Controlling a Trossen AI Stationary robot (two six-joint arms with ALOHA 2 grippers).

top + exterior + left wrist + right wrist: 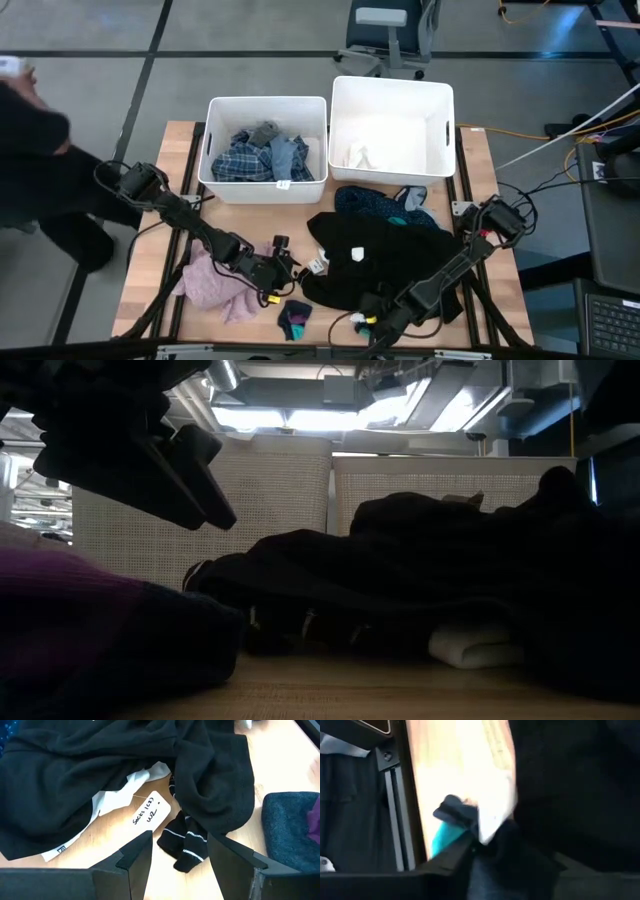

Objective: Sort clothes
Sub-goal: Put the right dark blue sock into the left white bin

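I am lining up the left gripper (pixel 177 857), fingers spread, over the striped dark socks (pixel 184 842) lying on the bench (pixel 115 827) beside the black garment (pixel 75 775). Next it needs lowering and closing. Right gripper (pixel 375 325): I cannot tell.

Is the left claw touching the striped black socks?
Apart. In the left wrist view the left claw stands open, and the striped black socks lie on bare wood between its fingers, clear of both.
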